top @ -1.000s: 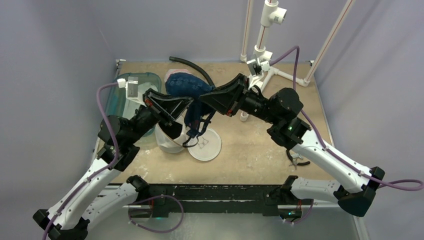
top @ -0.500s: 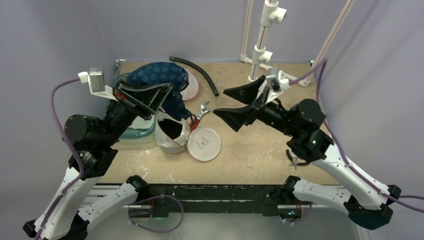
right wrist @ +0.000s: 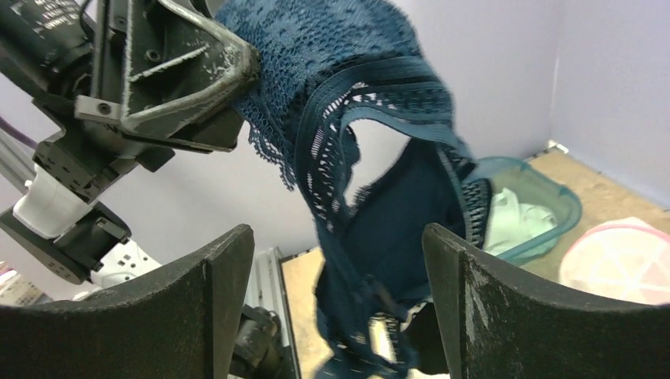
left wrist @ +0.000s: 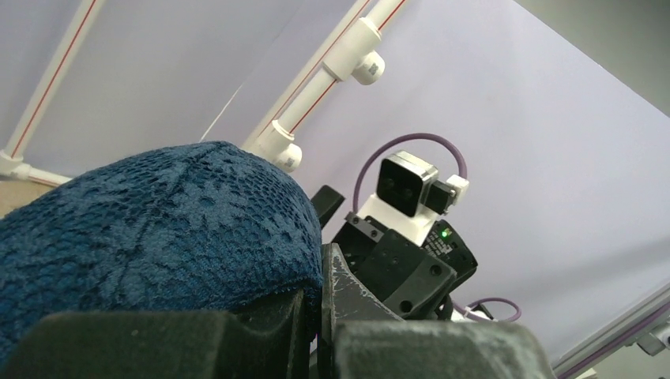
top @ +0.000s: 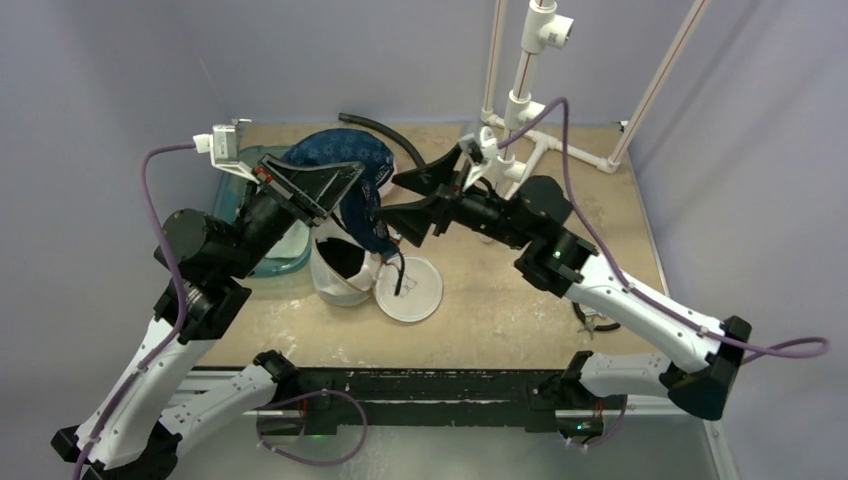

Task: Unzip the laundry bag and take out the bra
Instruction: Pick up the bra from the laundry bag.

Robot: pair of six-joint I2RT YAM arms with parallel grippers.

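Above table (top: 520, 300), raised left end effector (top: 355, 173) clamps bra (top: 330, 148).

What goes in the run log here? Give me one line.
left gripper: shut on bra, held up | right gripper: open, facing bra | laundry bag: on table, below bra
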